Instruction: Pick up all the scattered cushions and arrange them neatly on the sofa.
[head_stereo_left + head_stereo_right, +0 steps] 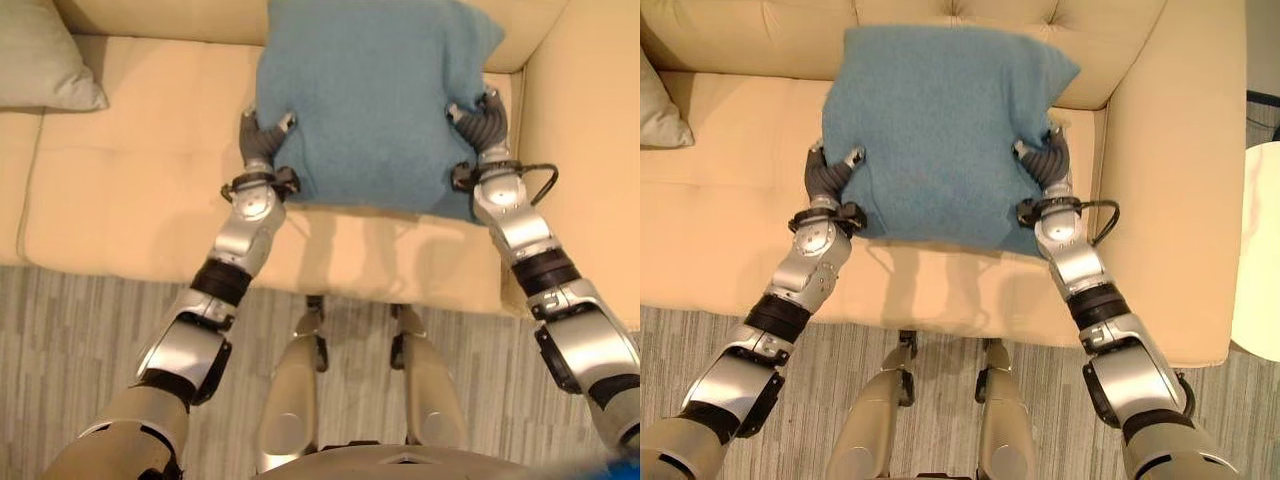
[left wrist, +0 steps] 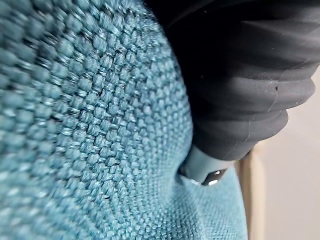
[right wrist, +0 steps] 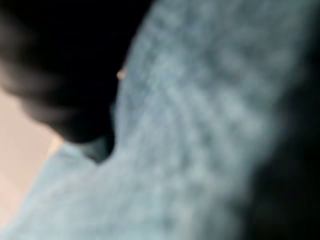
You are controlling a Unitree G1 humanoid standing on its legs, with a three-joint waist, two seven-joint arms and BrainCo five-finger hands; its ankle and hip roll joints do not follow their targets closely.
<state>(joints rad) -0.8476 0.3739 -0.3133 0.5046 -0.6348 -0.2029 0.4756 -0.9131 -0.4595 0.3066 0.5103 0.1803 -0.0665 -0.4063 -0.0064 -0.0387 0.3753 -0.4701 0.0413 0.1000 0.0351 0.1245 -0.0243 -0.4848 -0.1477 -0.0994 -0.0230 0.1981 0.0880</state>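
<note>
The blue cushion [image 1: 940, 130] is held above the right end of the beige sofa [image 1: 730, 200], its top edge near the backrest, with the left hand [image 1: 828, 168] pinching its left edge and the right hand [image 1: 1042, 158] pinching its right edge, thumbs on the top face. Both grips are only at the edges, so the soft fabric may slip out or sag if one hand lets go first, and the cushion could then fall crooked. It is nearly square, faces up, with no clear long axis; a pale cushion [image 1: 658, 105] lies at the sofa's left end.
</note>
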